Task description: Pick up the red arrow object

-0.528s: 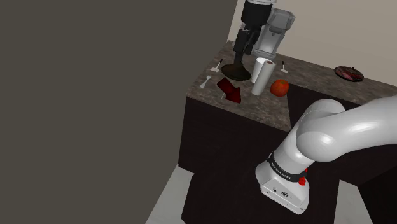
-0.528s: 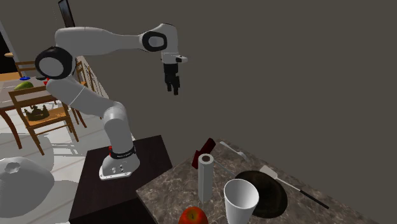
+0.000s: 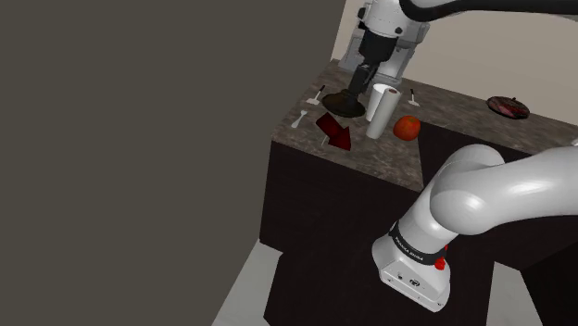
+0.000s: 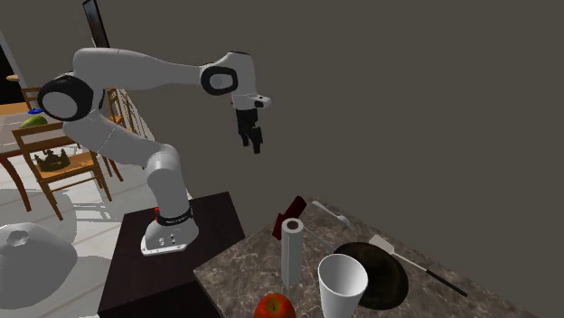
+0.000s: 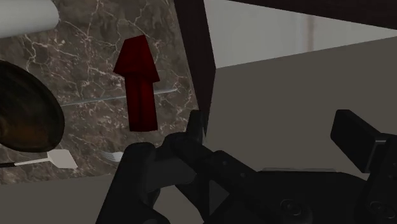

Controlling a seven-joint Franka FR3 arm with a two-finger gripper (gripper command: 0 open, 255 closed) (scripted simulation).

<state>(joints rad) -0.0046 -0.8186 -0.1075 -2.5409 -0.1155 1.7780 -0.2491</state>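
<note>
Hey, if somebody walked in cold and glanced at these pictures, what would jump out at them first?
Most likely the big white arm, arched high with its black pincer open in mid-air, well above the dark marbled counter. Next, the dark red arrow lying flat near the counter's edge, with a dark round dish, an upright white roll, a white cup and a red apple nearby.

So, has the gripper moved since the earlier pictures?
Yes. In the second exterior view the gripper has shifted right and down, closer to the white roll standing on the counter.
</note>
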